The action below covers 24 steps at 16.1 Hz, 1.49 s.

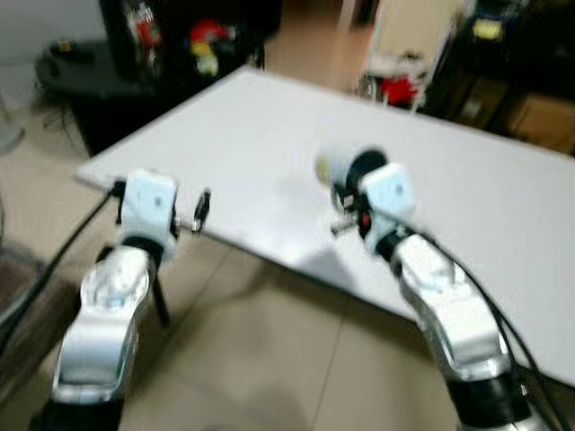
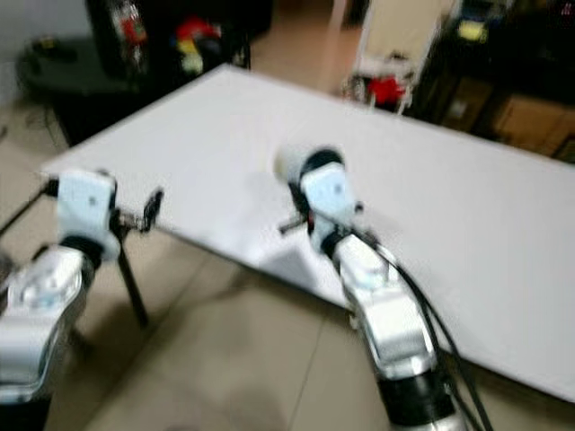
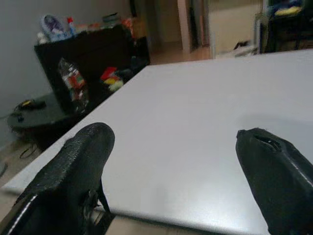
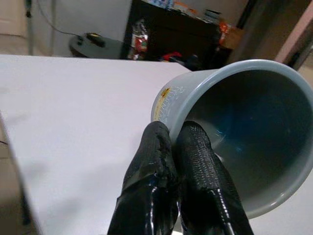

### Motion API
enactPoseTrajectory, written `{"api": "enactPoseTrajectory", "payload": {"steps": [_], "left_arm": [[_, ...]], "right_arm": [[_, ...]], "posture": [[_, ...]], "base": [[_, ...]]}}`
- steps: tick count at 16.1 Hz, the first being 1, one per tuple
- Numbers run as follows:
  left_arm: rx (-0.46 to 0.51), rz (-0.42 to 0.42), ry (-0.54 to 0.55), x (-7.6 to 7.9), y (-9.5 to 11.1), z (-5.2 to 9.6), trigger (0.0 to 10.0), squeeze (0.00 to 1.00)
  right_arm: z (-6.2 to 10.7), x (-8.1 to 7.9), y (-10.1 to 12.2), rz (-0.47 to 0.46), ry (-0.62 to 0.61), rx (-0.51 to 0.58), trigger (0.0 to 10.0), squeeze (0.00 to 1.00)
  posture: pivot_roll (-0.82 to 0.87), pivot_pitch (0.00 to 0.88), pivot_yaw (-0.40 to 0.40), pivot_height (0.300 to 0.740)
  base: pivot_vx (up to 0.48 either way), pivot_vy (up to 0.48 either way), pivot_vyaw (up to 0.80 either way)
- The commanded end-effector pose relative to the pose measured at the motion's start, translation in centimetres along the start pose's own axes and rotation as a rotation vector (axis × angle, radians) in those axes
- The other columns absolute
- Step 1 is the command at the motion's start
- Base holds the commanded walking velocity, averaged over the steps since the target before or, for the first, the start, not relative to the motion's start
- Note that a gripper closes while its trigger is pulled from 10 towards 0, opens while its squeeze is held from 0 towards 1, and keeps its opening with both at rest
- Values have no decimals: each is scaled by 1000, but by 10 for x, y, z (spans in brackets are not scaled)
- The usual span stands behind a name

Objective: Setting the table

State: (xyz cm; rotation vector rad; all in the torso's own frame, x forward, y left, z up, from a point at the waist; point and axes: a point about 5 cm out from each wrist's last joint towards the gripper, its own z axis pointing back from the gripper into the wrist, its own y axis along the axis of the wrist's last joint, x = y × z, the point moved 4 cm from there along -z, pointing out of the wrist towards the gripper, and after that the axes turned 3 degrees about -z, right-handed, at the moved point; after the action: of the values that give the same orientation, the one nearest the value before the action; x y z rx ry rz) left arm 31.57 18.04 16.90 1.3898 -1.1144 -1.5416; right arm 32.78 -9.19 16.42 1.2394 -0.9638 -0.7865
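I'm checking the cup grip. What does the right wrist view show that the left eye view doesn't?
Right wrist view: the right gripper pinches the rim of a grey cup, one finger inside and one outside, and its hollow inside is visible.

Left eye view: the left gripper, open, at the table's near edge.

Both: the white table under the tilted cup.

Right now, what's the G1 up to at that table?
Setting the table: the right gripper is pinched shut on the rim of a pale mug, one finger inside and one outside, holding it tilted over the white table. The left gripper is open, holding nothing, at the table's near edge.
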Motion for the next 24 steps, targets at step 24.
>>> {"api": "enactPoseTrajectory", "payload": {"steps": [24], "left_arm": [[1,-74,-90,7,1,-7,10000,0]], "right_arm": [[-1,-2,-7,6,89,-64,10000,0]], "posture": [[159,0,-32,740]], "base": [[308,0,67]]}}
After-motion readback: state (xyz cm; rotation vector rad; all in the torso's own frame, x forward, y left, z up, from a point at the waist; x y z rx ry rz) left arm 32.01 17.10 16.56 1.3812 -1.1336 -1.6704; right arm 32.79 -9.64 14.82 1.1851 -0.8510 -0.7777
